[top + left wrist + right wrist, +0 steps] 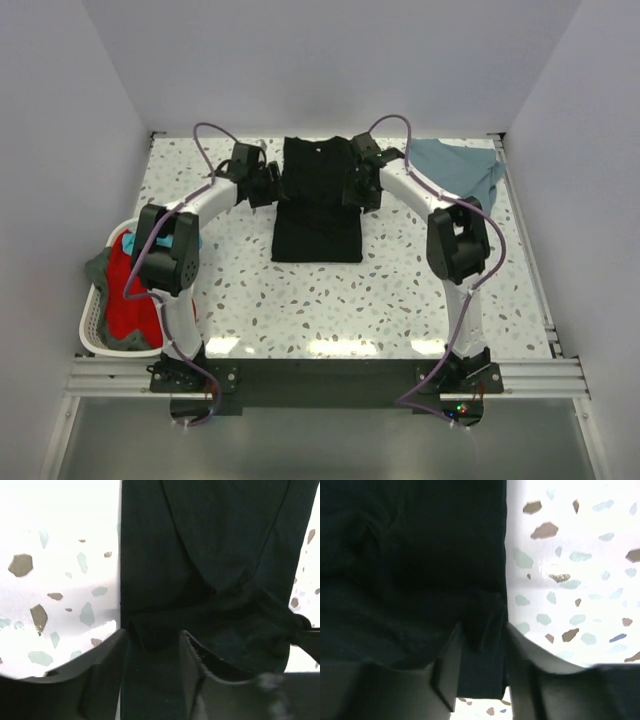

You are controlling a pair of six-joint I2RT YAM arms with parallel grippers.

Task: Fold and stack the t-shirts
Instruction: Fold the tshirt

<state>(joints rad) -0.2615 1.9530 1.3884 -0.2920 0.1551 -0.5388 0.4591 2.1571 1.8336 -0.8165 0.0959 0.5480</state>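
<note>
The black t-shirt point(318, 215) lies in a long folded strip at the middle back of the table, neck end away from me. My left gripper point(272, 186) is at its left edge and my right gripper point(352, 188) at its right edge, about halfway along. In the left wrist view the gripper point(152, 635) is partly open at a fold of the black cloth point(225, 555). In the right wrist view the gripper point(484, 630) is partly open at a bunched edge of the black cloth point(410, 555). The slate-blue t-shirt point(460, 168) lies crumpled at the back right.
A white laundry basket point(95, 325) holding red and grey clothes stands off the table's left edge, beside the left arm. Speckled tabletop point(330, 300) shows between the shirt and the arm bases. White walls enclose the back and sides.
</note>
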